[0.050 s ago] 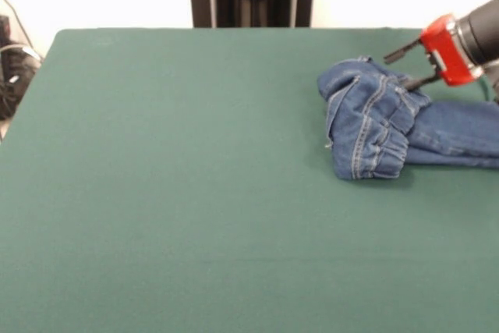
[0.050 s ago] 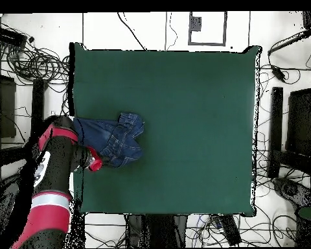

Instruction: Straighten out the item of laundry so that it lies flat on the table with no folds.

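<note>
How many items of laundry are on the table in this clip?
1. A single pair of blue jeans lies bunched at one side edge of the green table, right beside the gripper. Nothing else shows on the felt, though the folds could hide something small.

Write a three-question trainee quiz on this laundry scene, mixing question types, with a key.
1. True or false: the jeans lie flat and unfolded on the green table.
2. In the front view, the jeans sit at which side of the table? A) left edge B) centre C) right edge
3. Fill in: the gripper is at the jeans' ____ end, not the end that runs off the picture.

Key: 1 false, they are bunched with folds. 2 C. 3 bunched.
</note>
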You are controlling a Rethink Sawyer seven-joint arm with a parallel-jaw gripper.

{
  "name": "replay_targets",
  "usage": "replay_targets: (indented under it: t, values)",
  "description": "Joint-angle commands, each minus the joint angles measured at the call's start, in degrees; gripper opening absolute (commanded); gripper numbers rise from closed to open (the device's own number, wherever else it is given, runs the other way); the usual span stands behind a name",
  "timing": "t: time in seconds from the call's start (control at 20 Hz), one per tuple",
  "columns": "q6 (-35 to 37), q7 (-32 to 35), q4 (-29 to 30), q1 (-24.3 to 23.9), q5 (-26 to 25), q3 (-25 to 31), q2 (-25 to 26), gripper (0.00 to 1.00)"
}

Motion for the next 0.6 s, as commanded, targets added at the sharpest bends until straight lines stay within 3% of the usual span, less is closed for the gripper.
replay_targets:
  t: [0.05,0.6]
  values:
    - [4.5,11.2,-6.6,1.8,2.8,1.1,3.1,1.00]
    - [10.8,3.7,-9.2,-0.6,1.8,-0.1,-0.6,1.00]
